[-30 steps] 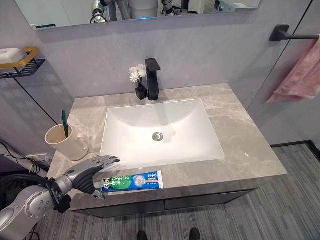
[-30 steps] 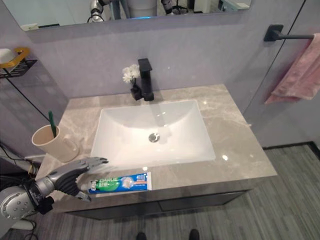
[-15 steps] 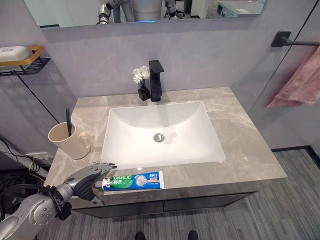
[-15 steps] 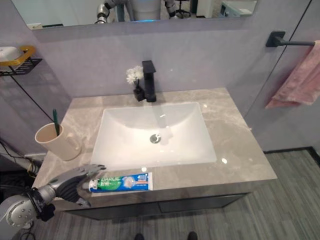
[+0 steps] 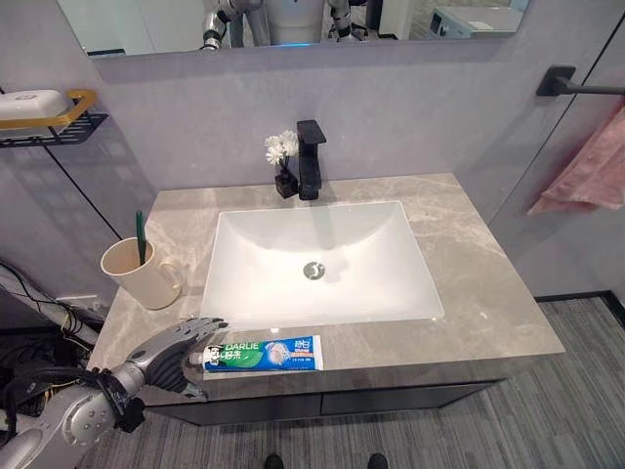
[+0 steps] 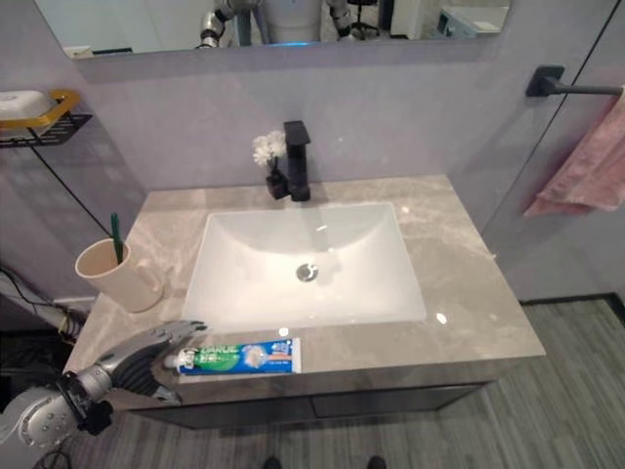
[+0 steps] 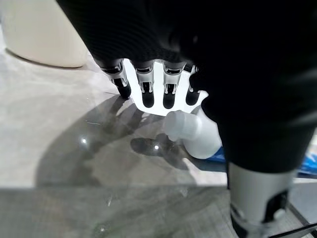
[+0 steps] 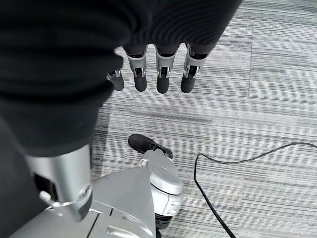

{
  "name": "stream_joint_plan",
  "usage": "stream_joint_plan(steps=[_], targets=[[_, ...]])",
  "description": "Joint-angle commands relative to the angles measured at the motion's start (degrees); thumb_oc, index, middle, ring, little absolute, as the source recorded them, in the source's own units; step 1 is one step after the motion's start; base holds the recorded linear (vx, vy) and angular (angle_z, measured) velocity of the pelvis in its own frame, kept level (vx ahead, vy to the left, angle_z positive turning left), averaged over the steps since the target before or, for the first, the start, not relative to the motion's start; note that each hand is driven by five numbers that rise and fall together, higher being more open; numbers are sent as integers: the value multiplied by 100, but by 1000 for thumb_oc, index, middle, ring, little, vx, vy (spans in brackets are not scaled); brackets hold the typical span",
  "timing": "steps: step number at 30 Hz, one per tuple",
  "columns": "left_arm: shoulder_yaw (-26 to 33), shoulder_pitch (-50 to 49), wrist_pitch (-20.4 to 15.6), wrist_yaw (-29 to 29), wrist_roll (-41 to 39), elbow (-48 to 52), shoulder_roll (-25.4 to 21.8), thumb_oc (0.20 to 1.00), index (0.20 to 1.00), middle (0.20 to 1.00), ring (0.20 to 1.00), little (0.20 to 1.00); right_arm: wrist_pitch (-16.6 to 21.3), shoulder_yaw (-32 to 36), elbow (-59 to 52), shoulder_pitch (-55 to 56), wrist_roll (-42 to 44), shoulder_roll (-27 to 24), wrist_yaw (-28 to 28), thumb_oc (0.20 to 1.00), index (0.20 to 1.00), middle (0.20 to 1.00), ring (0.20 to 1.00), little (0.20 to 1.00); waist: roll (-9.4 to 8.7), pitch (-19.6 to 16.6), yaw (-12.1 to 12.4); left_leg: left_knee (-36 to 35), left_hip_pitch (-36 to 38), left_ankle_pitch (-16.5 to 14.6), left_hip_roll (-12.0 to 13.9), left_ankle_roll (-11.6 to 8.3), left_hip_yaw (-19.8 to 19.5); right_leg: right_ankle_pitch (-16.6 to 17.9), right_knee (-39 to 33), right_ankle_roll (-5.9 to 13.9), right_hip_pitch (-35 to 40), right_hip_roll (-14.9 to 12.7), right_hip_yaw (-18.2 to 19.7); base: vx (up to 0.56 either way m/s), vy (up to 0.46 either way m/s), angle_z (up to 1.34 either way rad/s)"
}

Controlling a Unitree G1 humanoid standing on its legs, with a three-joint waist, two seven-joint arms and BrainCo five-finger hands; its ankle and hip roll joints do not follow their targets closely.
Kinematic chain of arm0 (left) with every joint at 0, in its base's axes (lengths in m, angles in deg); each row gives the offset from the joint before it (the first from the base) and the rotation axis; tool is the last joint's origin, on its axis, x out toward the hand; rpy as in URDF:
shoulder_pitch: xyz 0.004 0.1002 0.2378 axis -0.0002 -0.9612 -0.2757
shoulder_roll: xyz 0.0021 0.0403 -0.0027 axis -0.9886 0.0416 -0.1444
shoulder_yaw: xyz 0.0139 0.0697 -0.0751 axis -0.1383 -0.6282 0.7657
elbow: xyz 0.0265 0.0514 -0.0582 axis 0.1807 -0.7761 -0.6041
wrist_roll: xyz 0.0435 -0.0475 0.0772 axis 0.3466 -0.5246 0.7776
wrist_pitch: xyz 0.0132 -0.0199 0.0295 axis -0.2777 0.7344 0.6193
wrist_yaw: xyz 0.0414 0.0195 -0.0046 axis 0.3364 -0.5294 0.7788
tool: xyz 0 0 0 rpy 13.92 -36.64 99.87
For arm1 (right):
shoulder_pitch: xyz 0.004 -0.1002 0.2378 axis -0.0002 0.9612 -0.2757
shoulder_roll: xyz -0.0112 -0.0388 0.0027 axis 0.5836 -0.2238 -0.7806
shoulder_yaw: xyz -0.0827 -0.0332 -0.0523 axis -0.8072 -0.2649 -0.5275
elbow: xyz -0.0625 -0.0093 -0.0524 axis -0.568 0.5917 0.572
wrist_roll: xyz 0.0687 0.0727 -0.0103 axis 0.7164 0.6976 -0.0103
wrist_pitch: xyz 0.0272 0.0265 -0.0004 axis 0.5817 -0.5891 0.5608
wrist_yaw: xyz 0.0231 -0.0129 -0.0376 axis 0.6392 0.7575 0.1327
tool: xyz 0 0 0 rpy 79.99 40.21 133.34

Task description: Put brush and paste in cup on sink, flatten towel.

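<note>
Toothpaste tube point(image 5: 262, 353) lies flat on the front strip of the countertop point(image 5: 488, 293), long axis along the front edge, white cap end toward the left hand point(image 5: 174, 350). Fingers point(image 7: 147, 94) loosely spread, uncurled, holding nothing; fingertips sit just beside the cap point(image 7: 182, 128), thumb below it. Contact with the cap can't be confirmed. Cup point(image 5: 142, 276) stands behind the hand at the left of the basin point(image 5: 322, 259), green toothbrush point(image 5: 141, 237) upright inside it. Pink towel point(image 5: 591, 171) hangs bunched from the wall bar, well apart. Right hand point(image 8: 148, 69) hangs over the floor, fingers straight, empty. Left hand is plainly the nearer one for the tube.
</note>
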Motion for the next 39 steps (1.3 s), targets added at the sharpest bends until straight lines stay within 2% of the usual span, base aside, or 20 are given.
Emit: stream_joint_plan(steps=[1, 17, 31, 32, 33, 34, 39], targets=[[64, 281, 22, 33, -199, 46, 115, 1000, 1000, 1000, 1000, 1000, 37, -234, 146, -346, 190, 46, -85, 1000, 1000, 1000, 1000, 1000, -151, 265, -58, 61, 187, -9, 502, -345, 19, 595, 35, 443, -64, -423, 4, 0, 0, 0], [-75, 372, 90, 88, -423, -14, 367, 1000, 1000, 1000, 1000, 1000, 30, -279, 184, -300, 233, 99, -65, 1000, 1000, 1000, 1000, 1000, -149, 209, -105, 61, 220, -17, 516, -350, 93, 573, 35, 423, -82, -396, 48, 0, -3, -1], [-504, 771, 66, 64, -243, -107, 404, 1000, 1000, 1000, 1000, 1000, 34, -365, 214, -342, 214, 135, -103, 1000, 1000, 1000, 1000, 1000, -128, 194, -162, 61, 208, -16, 503, -351, 125, 588, 35, 415, -132, -402, 111, 0, -1, 0], [-550, 792, 64, 67, -237, -125, 418, 517, 517, 517, 517, 517, 36, -366, 215, -349, 211, 134, -119, 1000, 1000, 1000, 1000, 1000, -123, 193, -169, 61, 202, -15, 507, -352, 135, 591, 35, 416, -147, -403, 112, -1, -13, -3], [-564, 799, 64, 61, -234, -130, 418, 322, 322, 322, 322, 322, 32, -366, 216, -351, 218, 135, -122, 1000, 1000, 1000, 1000, 1000, -120, 191, -172, 61, 200, -15, 508, -352, 138, 590, 35, 415, -152, -399, 115, 0, 0, 0], [-593, 821, 65, 55, -197, -132, 409, 200, 200, 200, 200, 200, 31, -367, 220, -359, 222, 139, -130, 1000, 1000, 1000, 1000, 1000, -113, 188, -183, 61, 197, -15, 509, -354, 145, 589, 35, 415, -162, -397, 117, 0, 0, 0], [-704, 903, 43, 75, -90, -194, 387, 200, 200, 200, 200, 200, 41, -370, 243, -358, 239, 157, -160, 1000, 1000, 1000, 1000, 1000, -101, 181, -199, 61, 195, -14, 513, -359, 156, 587, 35, 412, -171, -386, 144, 0, 0, 0]])
